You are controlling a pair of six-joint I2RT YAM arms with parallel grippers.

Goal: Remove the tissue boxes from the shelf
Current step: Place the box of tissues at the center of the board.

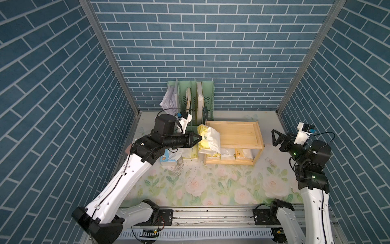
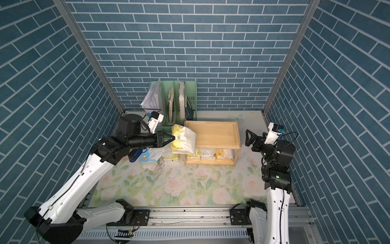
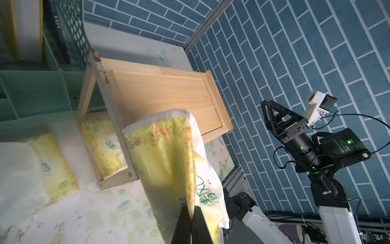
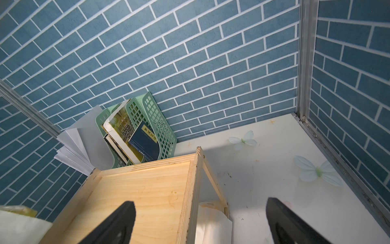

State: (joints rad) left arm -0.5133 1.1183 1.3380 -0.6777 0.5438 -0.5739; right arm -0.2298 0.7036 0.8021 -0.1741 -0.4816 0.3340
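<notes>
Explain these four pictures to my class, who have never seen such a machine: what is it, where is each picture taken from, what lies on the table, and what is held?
The machine is two robot arms, each ending in a two-fingered gripper. Two pictures look down from overhead at the whole scene; the other two come from cameras on the arms' wrists. On the flowered table stand a wooden shelf and a green file organizer with books and papers. Three tissue packs lie on the shelf's lower board; a blue-white pack and a pale yellow pack lie on the table beside it. The left gripper is shut on another pale yellow pack, raised at the shelf end nearest that arm. The right gripper is open and holds nothing.
</notes>
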